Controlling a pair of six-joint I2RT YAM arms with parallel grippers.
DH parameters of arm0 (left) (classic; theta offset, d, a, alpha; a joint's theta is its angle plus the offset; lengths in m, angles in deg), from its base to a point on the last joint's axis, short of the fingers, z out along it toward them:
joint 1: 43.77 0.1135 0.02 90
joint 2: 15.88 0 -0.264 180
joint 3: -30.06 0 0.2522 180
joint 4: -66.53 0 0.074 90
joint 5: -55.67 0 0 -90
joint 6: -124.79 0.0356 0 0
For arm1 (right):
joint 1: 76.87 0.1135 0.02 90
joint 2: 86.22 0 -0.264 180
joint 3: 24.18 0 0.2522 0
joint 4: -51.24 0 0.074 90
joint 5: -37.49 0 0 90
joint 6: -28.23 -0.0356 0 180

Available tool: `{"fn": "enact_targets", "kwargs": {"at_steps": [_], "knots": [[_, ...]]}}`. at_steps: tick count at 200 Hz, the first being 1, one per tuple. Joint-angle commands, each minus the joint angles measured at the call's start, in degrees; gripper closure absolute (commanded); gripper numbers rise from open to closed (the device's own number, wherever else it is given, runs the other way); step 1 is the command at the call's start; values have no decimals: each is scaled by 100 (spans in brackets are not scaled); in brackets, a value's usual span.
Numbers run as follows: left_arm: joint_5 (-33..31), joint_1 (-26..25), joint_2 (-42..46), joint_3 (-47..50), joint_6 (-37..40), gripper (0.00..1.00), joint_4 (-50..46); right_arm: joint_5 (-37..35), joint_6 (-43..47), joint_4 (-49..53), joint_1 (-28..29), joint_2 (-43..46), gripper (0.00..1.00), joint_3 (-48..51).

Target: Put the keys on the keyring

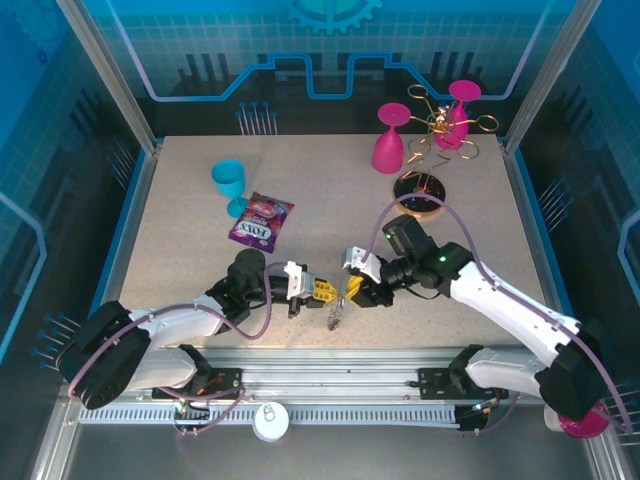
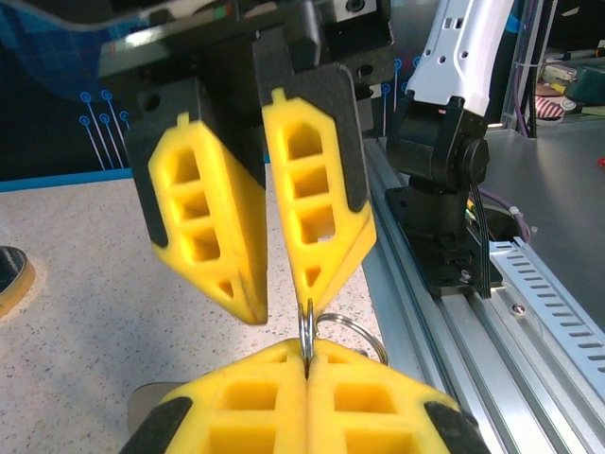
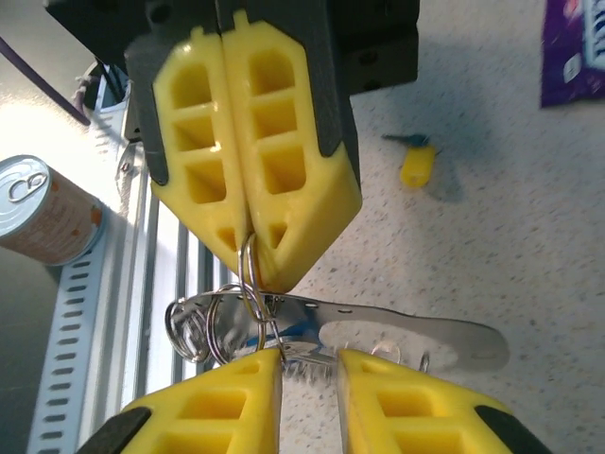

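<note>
Keyring upright, edge-on, pinched between left fingers; right fingers apart.

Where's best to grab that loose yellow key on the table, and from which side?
Pinch the yellow key by its plastic head, straight down from above: it lies flat on the table, and the head is its thickest part.

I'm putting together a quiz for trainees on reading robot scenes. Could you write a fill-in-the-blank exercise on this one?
1. The left claw is shut on the ___.
2. The right claw is ___, with a gap between its fingers.
3. The yellow-headed key lies on the ___, touched by no claw.
4. The FOXS candy bag is coloured ___.

Missing words: keyring; open; table; purple.
</note>
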State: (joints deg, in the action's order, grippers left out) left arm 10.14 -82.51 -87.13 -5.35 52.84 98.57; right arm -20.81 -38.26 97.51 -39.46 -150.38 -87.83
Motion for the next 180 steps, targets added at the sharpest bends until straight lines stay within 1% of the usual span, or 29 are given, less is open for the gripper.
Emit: {"fn": "enact_targets", "kwargs": {"at_steps": [1, 28, 62, 85, 109, 118, 126, 143, 157, 161, 171, 180], "knots": [[228, -5, -3, -49, -26, 100, 348, 34, 111, -601, -18, 307, 77, 254], [225, -10, -38, -46, -53, 100, 376, 230, 433, -749, 147, 321, 77, 375], [205, -6, -30, -41, -55, 100, 377, 290, 499, -855, 262, 76, 77, 283], [197, -2, -21, -48, -44, 100, 367, 276, 497, -943, 293, 20, 79, 269], [191, -2, -21, -48, -51, 100, 368, 231, 479, -1027, 309, 0, 87, 262], [188, -8, -21, -48, -50, 100, 368, 216, 472, -1061, 307, 0, 92, 265], [187, -6, -28, -46, -57, 100, 368, 182, 462, -1071, 311, -9, 100, 251], [89, -4, -30, -59, -68, 100, 323, 8, 516, -912, 310, -2, 100, 174], [-122, -3, -21, -87, -75, 82, 215, -214, 661, -547, 309, 0, 100, 7], [-186, -5, -13, -103, -50, 78, 142, -276, 736, -393, 315, -10, 100, -15], [-351, -5, 11, -182, 88, 73, -178, -451, 934, 30, 326, -76, 100, -289], [-448, -10, 60, -286, 265, 72, -578, -622, 1104, 448, 355, -178, 100, -471]]}}
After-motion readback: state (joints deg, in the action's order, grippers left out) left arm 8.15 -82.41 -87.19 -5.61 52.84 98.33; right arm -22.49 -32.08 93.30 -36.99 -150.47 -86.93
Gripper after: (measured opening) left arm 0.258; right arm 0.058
